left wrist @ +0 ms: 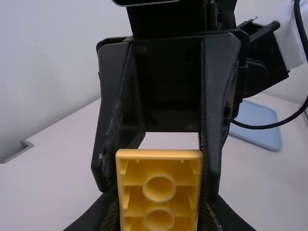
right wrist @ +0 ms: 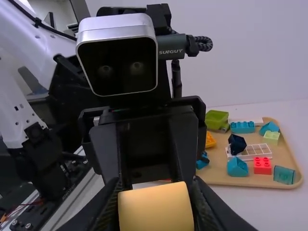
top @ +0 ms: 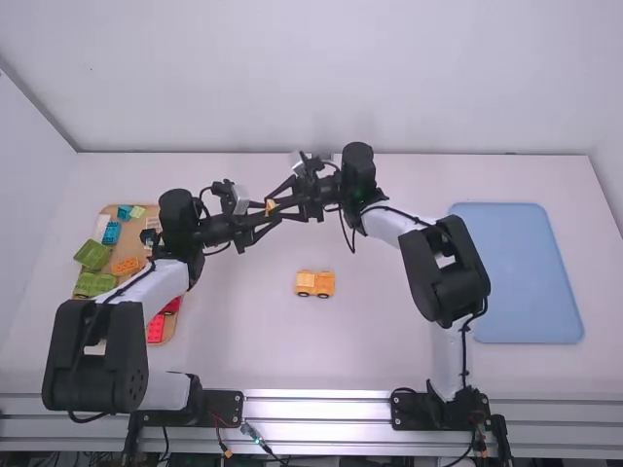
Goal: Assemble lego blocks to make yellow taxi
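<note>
In the high view my left gripper [top: 265,212] and my right gripper [top: 279,205] meet tip to tip above the table, a yellow block [top: 271,207] between them. The left wrist view has my left gripper [left wrist: 159,211] shut on the yellow block [left wrist: 160,168], its hollow underside showing; the other gripper's fingers flank it too. Seen from the right wrist, my right gripper [right wrist: 156,211] is closing on the block [right wrist: 156,207], whose face there is smooth. A yellow-orange vehicle piece with dark wheels [top: 314,283] stands on the table, nearer the arm bases.
A wooden tray [top: 173,324] of coloured blocks lies at the far left, partly under the left arm. On the right is a blue mat [top: 526,272]. White walls rise behind the table [top: 389,360] and at its sides.
</note>
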Tool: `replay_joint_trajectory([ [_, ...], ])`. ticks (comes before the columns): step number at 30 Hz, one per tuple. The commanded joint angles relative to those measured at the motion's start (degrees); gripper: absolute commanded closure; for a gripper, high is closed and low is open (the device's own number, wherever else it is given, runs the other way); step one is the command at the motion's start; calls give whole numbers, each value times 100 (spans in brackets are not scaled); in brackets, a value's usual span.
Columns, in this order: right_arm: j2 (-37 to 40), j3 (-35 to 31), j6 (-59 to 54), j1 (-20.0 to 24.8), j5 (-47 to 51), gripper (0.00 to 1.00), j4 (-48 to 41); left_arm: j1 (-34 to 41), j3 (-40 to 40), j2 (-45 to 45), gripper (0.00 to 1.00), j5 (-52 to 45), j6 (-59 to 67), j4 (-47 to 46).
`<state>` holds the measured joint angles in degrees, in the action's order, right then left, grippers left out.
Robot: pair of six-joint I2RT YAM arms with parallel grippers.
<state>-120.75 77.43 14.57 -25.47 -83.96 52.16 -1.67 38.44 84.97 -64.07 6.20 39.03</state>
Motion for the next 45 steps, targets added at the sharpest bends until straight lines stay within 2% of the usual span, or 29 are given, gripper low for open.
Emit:
replay_joint_trajectory([
  [1, -70, 173, 39, -9, -127, 65, 13, -22, -46, 44, 89, 9, 96, 37],
  [3, -70, 173, 39, -7, -127, 66, 13, -22, -46, 44, 79, 9, 94, 39],
  [4, -70, 173, 39, -7, -127, 66, 13, -22, -46, 44, 78, 9, 94, 39],
  [5, -70, 173, 39, -7, -127, 66, 13, -20, -46, 44, 70, 9, 94, 39],
  [18, -70, 168, 48, -7, -20, 74, 13, -20, -46, 44, 66, 52, 96, 46],
  [20, -70, 168, 39, -7, -20, 73, 13, -22, -46, 44, 62, 55, 105, 46],
  [21, -70, 168, 39, -7, -17, 73, 11, -22, -46, 44, 56, 55, 116, 44],
  [22, -70, 168, 42, -9, -15, 74, 11, -20, -46, 44, 43, 57, 111, 44],
  [23, -70, 168, 42, -9, -11, 73, 11, -20, -46, 44, 35, 57, 111, 44],
  [24, -70, 168, 39, -7, 52, 73, 11, -20, -46, 44, 5, 74, 109, 35],
  [25, -70, 168, 39, -7, 74, 73, 11, -20, -46, 44, 1, 76, 114, 28],
  [31, -70, 168, 57, 111, 542, 72, -35, -20, -46, 44, 1, 763, 76, -144],
  [33, -66, 170, -22, 238, 1012, 73, -341, -22, -46, 44, 1, 1137, 72, -304],
  [40, -15, 170, -498, 533, 1711, 81, -1307, -20, -46, 44, 1, 2129, 85, -861],
  [45, 518, 168, -1803, 538, 3097, 83, -3351, -20, -46, 44, 1, 2677, 94, -804],
])
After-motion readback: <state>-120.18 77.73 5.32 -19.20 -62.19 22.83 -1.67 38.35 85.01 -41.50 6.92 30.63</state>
